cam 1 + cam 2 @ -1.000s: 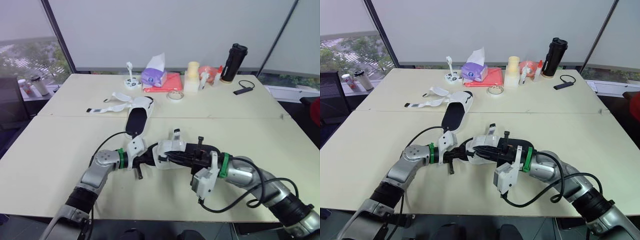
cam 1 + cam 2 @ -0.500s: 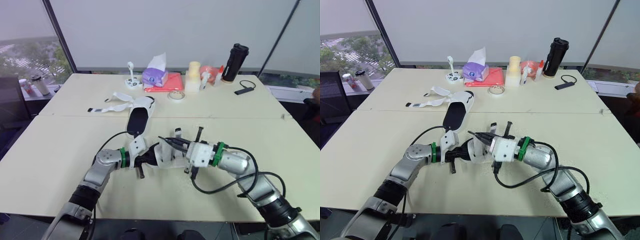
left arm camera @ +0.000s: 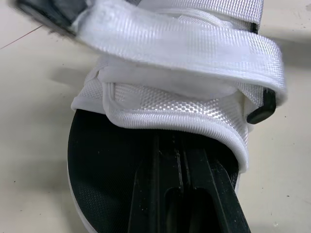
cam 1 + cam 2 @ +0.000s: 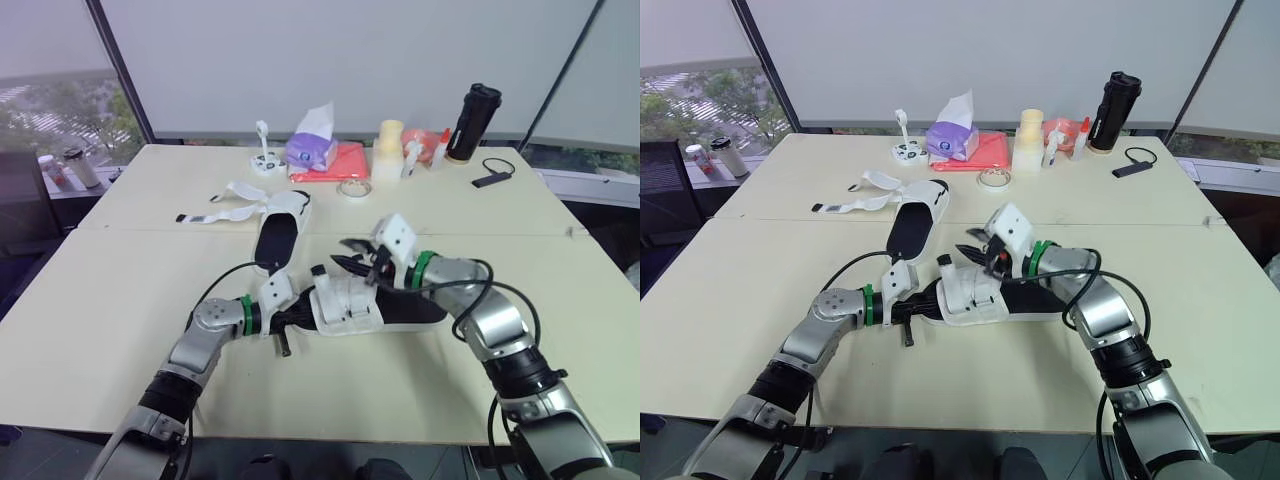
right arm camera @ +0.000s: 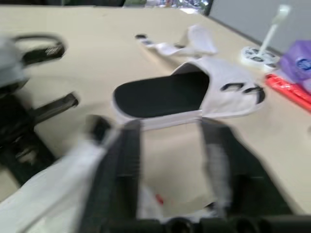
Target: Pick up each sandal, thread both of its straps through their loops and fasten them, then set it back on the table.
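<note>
Nearest, the left hand is clamped on one end of the black-soled sandal with white woven straps, mid-desk. The right hand hovers above it, fingers apart. Fastening looks underway; next, pinch a strap end. Beyond lies the second white-strapped sandal, unfastened. The beige desk offers bare room on both sides.

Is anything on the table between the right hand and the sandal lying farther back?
No. The table is bare between the right hand and the far sandal; the left eye and right wrist views both show this.
</note>
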